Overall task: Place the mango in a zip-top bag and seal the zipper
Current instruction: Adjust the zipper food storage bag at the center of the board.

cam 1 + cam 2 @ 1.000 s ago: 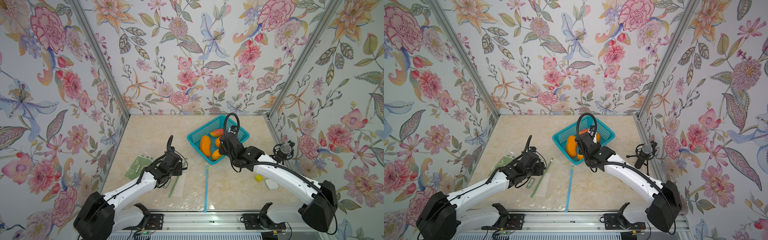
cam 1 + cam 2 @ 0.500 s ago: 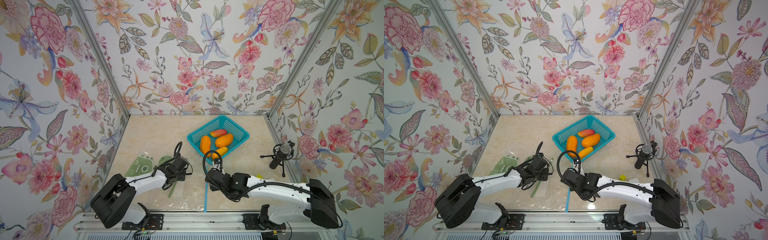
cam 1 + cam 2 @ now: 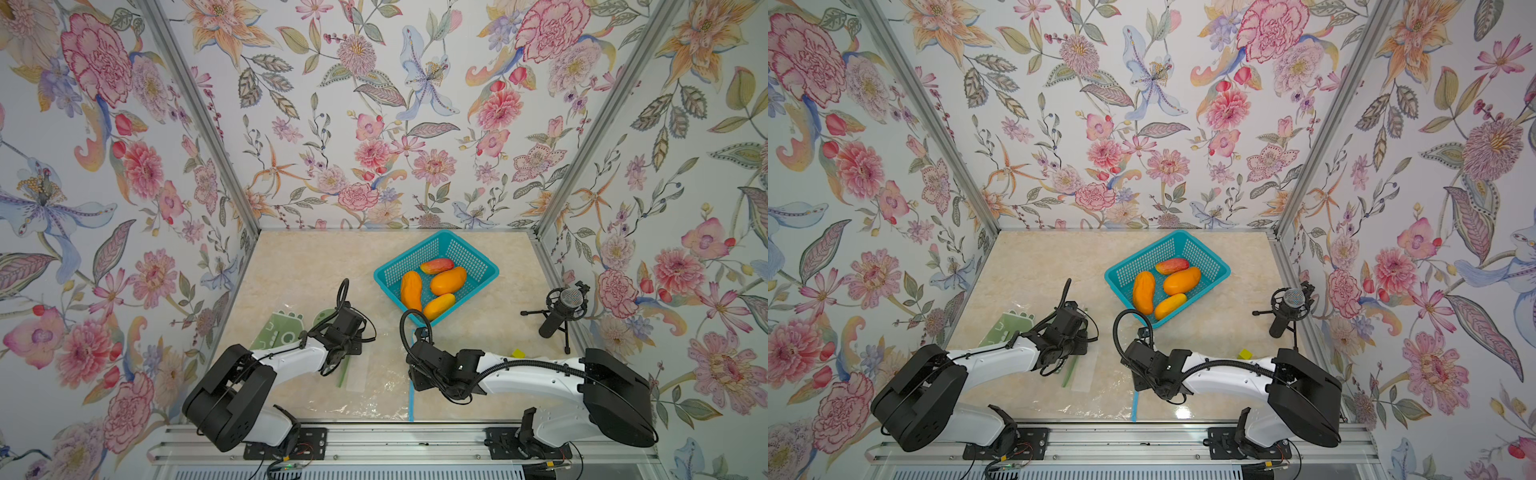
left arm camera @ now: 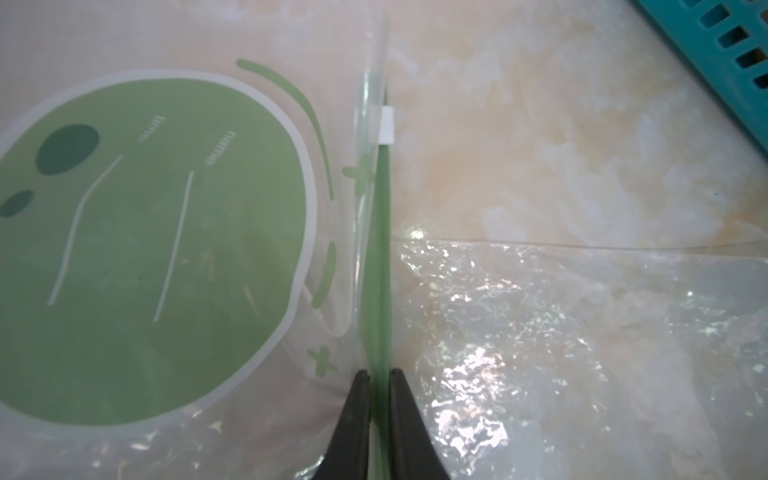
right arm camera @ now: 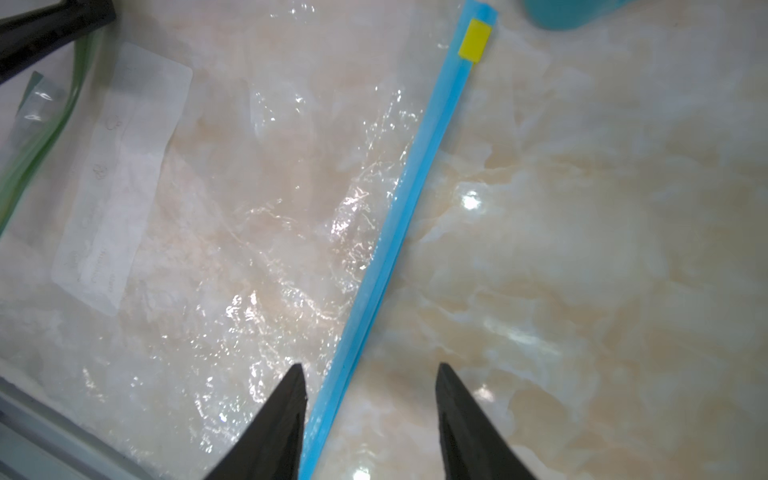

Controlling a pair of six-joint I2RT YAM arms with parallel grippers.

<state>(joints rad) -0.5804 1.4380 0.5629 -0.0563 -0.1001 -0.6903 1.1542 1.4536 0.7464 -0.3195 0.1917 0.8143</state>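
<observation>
The left gripper [image 4: 376, 399] is pinching the green zipper strip [image 4: 380, 249] of the green-printed bag [image 4: 145, 249], its jaws closed on it, toward the front left of the counter [image 3: 311, 266]. The right gripper [image 5: 370, 370] is straddling the blue zipper strip [image 5: 415, 166] of the clear bag [image 5: 249, 208] near the front edge, jaws apart. Four mangoes [image 3: 446, 280] are lying in the teal basket [image 3: 473, 255], toward the back edge, right of middle.
</observation>
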